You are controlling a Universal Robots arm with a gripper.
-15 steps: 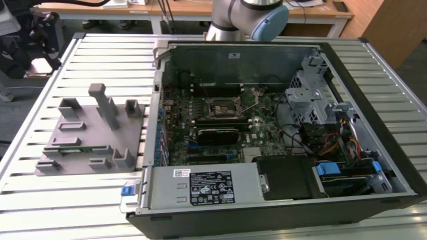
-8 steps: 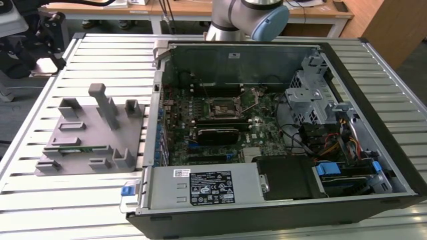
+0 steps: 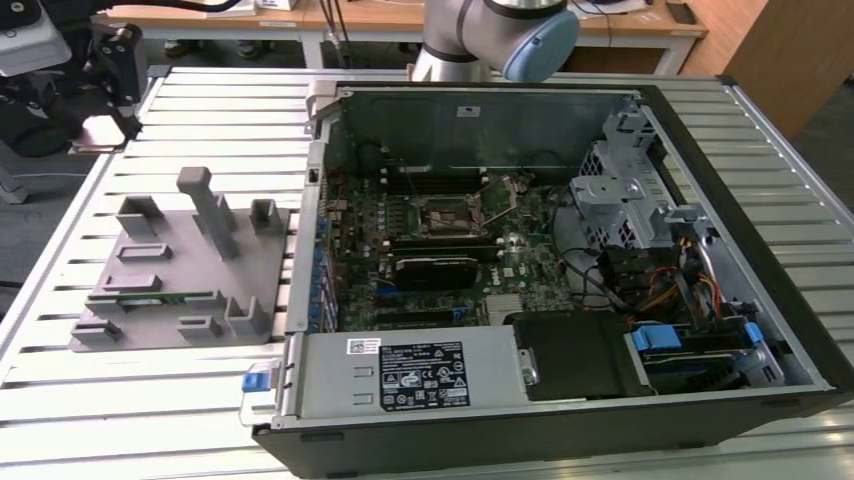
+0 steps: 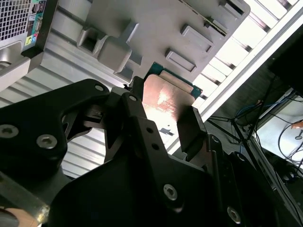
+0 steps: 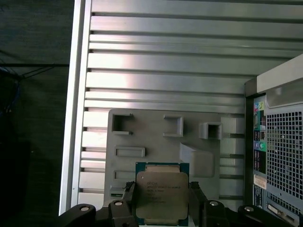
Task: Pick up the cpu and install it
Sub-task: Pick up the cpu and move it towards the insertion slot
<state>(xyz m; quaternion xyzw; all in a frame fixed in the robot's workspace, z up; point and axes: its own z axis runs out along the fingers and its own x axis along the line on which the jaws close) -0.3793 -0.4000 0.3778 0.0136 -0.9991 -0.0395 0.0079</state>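
Gripper (image 5: 163, 201) tight on cpu (image 5: 162, 189) over slatted table (image 5: 165, 61)

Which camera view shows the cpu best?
The first wrist view: the cpu faces the camera, its metal top nearly whole, held in the end effector. The second wrist view shows it tilted, under glare, partly hidden. The exterior view gives a small bright patch.
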